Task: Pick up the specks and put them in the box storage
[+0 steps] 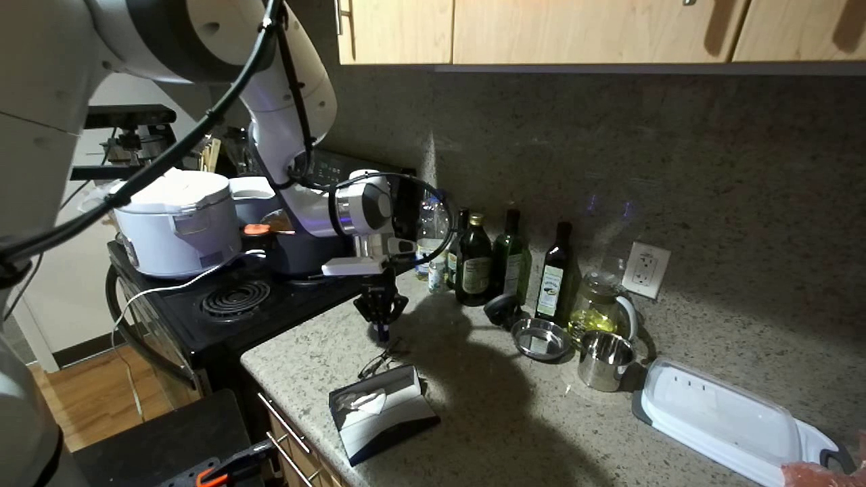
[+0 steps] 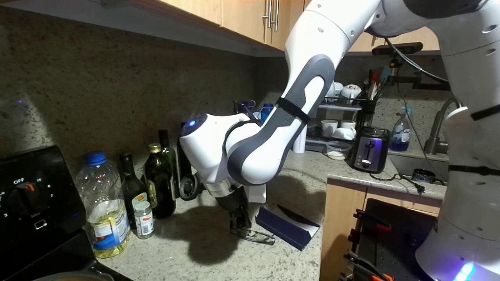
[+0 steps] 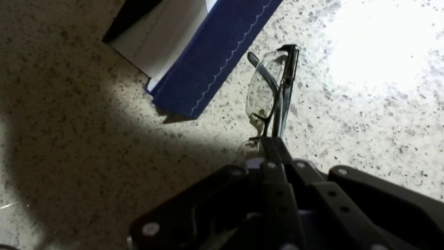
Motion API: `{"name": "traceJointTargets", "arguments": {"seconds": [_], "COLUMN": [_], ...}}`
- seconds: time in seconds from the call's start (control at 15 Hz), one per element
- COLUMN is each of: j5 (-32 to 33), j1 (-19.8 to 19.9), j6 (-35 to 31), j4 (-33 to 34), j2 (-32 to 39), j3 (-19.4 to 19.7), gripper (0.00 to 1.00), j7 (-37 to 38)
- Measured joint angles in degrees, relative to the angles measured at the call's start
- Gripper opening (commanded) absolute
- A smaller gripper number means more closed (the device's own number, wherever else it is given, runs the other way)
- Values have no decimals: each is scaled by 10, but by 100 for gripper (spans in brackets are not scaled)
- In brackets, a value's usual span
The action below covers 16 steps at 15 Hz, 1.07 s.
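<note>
On a kitchen table (image 1: 514,426), jaws drawn nearly together pinch folded spectacles (image 3: 285,99) toward one end; the off-centre hold could let them swivel and snag the case (image 3: 208,66).

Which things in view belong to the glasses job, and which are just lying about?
For the job:
eyeglasses
open dark blue case

Just lying about:
blue-capped bottle
small jar
steel cup
toaster
</note>
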<state>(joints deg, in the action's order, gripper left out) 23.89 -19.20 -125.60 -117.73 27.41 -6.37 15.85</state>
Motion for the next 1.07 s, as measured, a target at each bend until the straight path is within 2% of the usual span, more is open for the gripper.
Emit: {"name": "traceJointTargets", "arguments": {"seconds": [0.67,1.07], "j5": [-2,-9], "j1": [0,5], "j6": [5,-17], "j4": [-8,-15], "j2": [-6,-5], "j3": [-1,-3], "gripper": [2,0], "j7": [-1,-37]}}
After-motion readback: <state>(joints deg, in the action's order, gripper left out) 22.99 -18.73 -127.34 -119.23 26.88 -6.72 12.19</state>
